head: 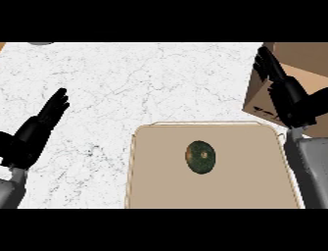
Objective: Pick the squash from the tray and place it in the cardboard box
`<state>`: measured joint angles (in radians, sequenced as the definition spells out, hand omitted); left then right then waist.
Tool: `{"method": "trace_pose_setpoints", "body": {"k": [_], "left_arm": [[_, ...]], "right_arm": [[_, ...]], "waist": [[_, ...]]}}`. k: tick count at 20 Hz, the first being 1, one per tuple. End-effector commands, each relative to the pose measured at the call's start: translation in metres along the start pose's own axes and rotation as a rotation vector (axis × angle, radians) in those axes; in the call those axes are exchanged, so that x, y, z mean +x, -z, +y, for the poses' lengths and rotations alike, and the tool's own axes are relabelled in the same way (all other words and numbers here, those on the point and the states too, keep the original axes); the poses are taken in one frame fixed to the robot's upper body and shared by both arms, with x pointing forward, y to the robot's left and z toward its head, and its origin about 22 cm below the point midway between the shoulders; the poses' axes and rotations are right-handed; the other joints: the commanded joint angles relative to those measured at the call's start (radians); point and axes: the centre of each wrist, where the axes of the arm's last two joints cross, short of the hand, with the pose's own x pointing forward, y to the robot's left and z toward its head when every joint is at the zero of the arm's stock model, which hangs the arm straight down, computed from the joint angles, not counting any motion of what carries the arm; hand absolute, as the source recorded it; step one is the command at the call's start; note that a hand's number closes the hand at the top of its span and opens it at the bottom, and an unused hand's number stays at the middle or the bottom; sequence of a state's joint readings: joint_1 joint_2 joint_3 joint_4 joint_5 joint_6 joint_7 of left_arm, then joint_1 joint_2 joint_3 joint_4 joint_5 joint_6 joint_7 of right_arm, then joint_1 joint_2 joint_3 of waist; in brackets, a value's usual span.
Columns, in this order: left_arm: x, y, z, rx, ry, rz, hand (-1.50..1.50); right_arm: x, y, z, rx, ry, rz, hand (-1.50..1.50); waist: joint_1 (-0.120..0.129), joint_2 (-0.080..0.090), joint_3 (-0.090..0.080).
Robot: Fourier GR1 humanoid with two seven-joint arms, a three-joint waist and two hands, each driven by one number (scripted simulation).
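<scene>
Squash (pixel 201 157) sits mid-tray (pixel 152 196), untouched. Right hand (pixel 295 100) fingers straight, beside cardboard box (pixel 318 63); left hand (pixel 29 135) likewise open. Risk: rounded squash rolling under an off-centre grasp.

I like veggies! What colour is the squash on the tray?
Dark green with a brownish middle, seen in the head view: the squash.

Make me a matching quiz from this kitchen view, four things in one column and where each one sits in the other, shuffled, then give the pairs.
Things:
1. squash
2. cardboard box
3. left hand
4. tray

Places:
A. at the counter's right edge, behind the right hand
B. over the white counter, left of the tray
C. lying in the middle of the tray
D. on the counter, near the view's lower edge

Pairs: 1-C, 2-A, 3-B, 4-D
</scene>
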<state>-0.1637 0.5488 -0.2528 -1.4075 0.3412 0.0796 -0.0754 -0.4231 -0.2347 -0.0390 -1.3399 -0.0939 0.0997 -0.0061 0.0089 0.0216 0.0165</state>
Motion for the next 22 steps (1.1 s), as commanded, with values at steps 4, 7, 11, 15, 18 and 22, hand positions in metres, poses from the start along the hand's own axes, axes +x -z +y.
{"method": "trace_pose_setpoints", "body": {"k": [4,7,11,15,18,22], "left_arm": [[0.033,0.018,-0.005,-0.035,0.137,-0.163,0.0],[0.031,0.011,-0.009,-0.07,0.147,-0.2,0.0],[0.042,0.025,-0.023,-0.084,0.159,-0.239,0.0],[0.038,0.015,-0.02,-0.108,0.162,-0.225,0.0],[0.04,0.018,-0.015,-0.107,0.169,-0.225,0.0],[0.051,0.019,-0.005,-0.097,0.163,-0.224,0.0]], "right_arm": [[0.082,0.017,-0.027,0.155,0.052,-0.357,-1.5],[0.119,0.004,-0.058,0.277,-0.399,-0.349,-1.5],[0.05,-0.025,-0.072,0.319,-0.222,-0.434,-1.5],[0.073,-0.018,-0.083,0.422,-0.43,-0.565,-1.5],[0.072,-0.026,-0.067,0.476,-0.546,-0.627,-1.5],[0.099,-0.027,-0.053,0.586,-0.734,-0.549,-1.5]], "waist": [[-0.023,-0.028,-0.015],[-0.028,-0.033,-0.018],[-0.014,-0.018,-0.015],[0.002,-0.018,-0.015],[-0.008,-0.021,-0.016],[-0.008,-0.026,-0.017]]}}
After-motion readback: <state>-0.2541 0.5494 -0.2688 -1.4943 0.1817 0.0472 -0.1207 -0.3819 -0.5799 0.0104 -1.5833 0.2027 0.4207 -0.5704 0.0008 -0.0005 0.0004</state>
